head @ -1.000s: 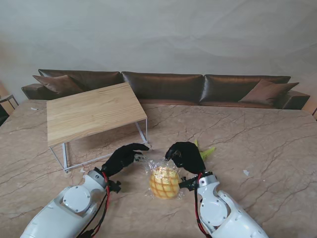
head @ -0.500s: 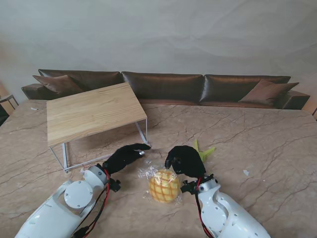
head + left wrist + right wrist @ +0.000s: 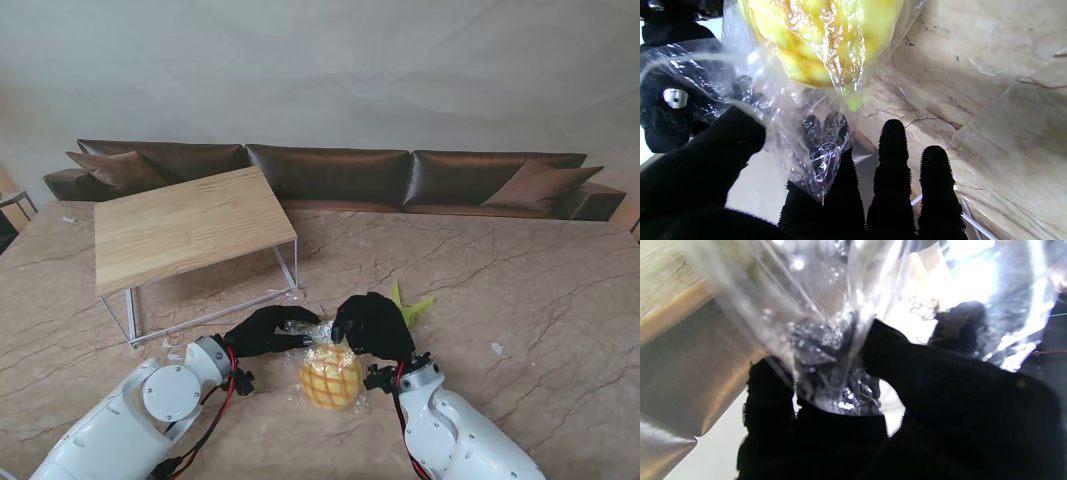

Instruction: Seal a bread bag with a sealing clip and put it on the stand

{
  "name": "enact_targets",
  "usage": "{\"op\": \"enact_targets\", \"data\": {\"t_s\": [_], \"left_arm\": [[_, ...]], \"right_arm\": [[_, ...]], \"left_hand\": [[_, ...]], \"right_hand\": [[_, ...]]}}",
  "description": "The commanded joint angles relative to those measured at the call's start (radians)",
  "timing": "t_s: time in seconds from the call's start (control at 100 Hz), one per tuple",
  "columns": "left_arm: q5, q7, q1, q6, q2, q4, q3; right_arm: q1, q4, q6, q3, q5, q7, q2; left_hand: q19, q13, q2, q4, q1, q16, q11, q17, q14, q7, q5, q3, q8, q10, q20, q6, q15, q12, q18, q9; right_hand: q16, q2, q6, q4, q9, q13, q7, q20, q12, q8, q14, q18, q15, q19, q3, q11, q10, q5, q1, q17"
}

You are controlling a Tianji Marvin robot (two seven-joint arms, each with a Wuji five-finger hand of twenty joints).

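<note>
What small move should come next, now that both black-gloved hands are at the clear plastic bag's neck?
Probably gather and twist the neck tighter. The left hand is still open and the right hand pinches the clear plastic bag above the yellow bun, its film loose, while the green sealing clip lies unused beyond.

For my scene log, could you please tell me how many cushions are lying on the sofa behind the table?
2. One brown cushion lies at the sofa's left end, the other cushion at its right end. More could be hidden beyond the picture's edges.
</note>
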Motion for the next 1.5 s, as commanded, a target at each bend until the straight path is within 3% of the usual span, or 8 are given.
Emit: {"op": "enact_targets", "data": {"t_s": [0.0, 0.4, 0.46, 0.58, 0.73, 1.26, 1.43, 1.49], "left_arm": [[0.005, -0.006, 0.000, -0.013, -0.003, 0.005, 0.006], [-0.019, 0.060, 0.024, 0.016, -0.025, 0.000, -0.007], [-0.015, 0.071, 0.030, 0.026, -0.026, -0.006, -0.013], [0.002, 0.113, 0.039, 0.027, -0.034, -0.011, -0.022], [0.024, 0.152, 0.054, 0.017, -0.039, -0.024, -0.033], [0.147, 0.278, 0.131, -0.029, -0.045, -0.091, -0.074], [0.141, 0.273, 0.148, -0.055, -0.042, -0.096, -0.091], [0.137, 0.266, 0.151, -0.059, -0.040, -0.097, -0.098]], "right_arm": [[0.002, -0.004, 0.002, -0.003, -0.014, -0.005, -0.002], [-0.145, -0.188, 0.048, 0.151, -0.105, 0.206, 0.076], [-0.194, -0.252, 0.042, 0.203, -0.107, 0.295, 0.091], [-0.270, -0.355, 0.033, 0.276, -0.070, 0.411, 0.102], [-0.320, -0.446, 0.068, 0.307, 0.088, 0.495, 0.091], [-0.145, -0.414, 0.471, 0.129, 0.168, 0.595, 0.084], [-0.074, -0.319, 0.454, 0.079, 0.209, 0.600, 0.078], [-0.055, -0.292, 0.440, 0.069, 0.222, 0.580, 0.070]], "left_hand": [[-0.013, -0.005, -0.053, -0.043, 0.118, 0.055, -0.006, -0.018, -0.027, 0.215, 0.060, -0.043, 0.014, -0.049, 0.020, -0.139, 0.020, 0.132, -0.004, 0.035], [0.248, 0.314, 0.082, -0.087, 0.351, 0.020, -0.177, 0.168, 0.000, 0.364, 0.013, -0.036, 0.250, 0.103, 0.055, -0.115, 0.187, -0.135, -0.029, 0.335], [0.287, 0.345, 0.081, -0.090, 0.359, 0.005, -0.162, 0.192, -0.002, 0.365, 0.017, -0.033, 0.237, 0.115, 0.041, -0.102, 0.202, -0.162, -0.029, 0.349], [0.329, 0.384, 0.066, -0.093, 0.370, -0.012, -0.149, 0.228, -0.005, 0.346, 0.041, -0.012, 0.191, 0.126, 0.022, -0.092, 0.222, -0.195, -0.025, 0.380], [0.367, 0.413, 0.039, -0.097, 0.374, -0.025, -0.141, 0.251, -0.005, 0.332, 0.079, 0.027, 0.134, 0.129, 0.007, -0.100, 0.242, -0.191, -0.024, 0.412], [0.434, 0.478, -0.046, -0.102, 0.295, -0.059, -0.166, 0.313, -0.020, 0.315, 0.173, 0.163, -0.059, 0.085, -0.025, -0.107, 0.277, -0.169, -0.013, 0.497], [0.424, 0.467, -0.036, -0.091, 0.301, -0.070, -0.190, 0.305, -0.022, 0.311, 0.174, 0.119, -0.069, 0.072, -0.032, -0.119, 0.259, -0.169, -0.016, 0.496], [0.422, 0.467, -0.039, -0.084, 0.304, -0.068, -0.185, 0.302, -0.021, 0.322, 0.180, 0.108, -0.064, 0.059, -0.034, -0.146, 0.264, -0.144, -0.011, 0.500]], "right_hand": [[0.015, 0.016, -0.044, 0.044, -0.002, -0.001, 0.022, 0.011, 0.040, 0.013, -0.038, -0.020, -0.004, -0.006, 0.094, 0.080, -0.197, 0.039, 0.094, -0.012], [0.016, -0.144, -0.073, 0.026, -0.302, -0.341, -0.140, -0.051, -0.128, -0.018, -0.055, -0.092, -0.363, -0.194, 0.185, -0.052, -0.183, -0.118, 0.028, -0.226], [-0.135, -0.117, -0.040, 0.166, -0.405, -0.488, -0.196, -0.031, -0.193, -0.012, -0.108, -0.108, -0.424, -0.280, 0.248, -0.092, -0.168, -0.242, -0.173, -0.300], [-0.266, -0.350, -0.042, -0.090, -0.466, -0.603, -0.127, -0.016, -0.252, -0.170, -0.112, -0.116, -0.503, -0.362, 0.195, -0.138, -0.150, -0.339, -0.379, -0.366], [-0.332, -0.252, 0.009, -0.051, -0.456, -0.618, -0.148, 0.008, -0.263, -0.062, -0.071, -0.101, -0.573, -0.404, 0.022, -0.165, -0.120, -0.300, -0.614, -0.398], [-0.426, -0.176, 0.339, 0.077, -0.531, -0.430, -0.460, -0.010, -0.298, -0.108, 0.031, -0.044, -0.694, -0.323, -0.018, -0.247, -0.064, -0.851, -0.635, -0.282], [-0.256, -0.133, 0.178, 0.112, -0.112, -0.168, -0.270, 0.046, -0.224, -0.074, -0.038, -0.037, -0.439, -0.096, -0.002, -0.034, -0.132, -0.531, -0.437, -0.095], [-0.194, -0.072, 0.021, -0.042, 0.100, -0.041, 0.039, 0.055, -0.208, -0.287, -0.036, -0.020, -0.289, 0.011, -0.041, 0.041, -0.156, -0.327, -0.307, -0.007]]}}
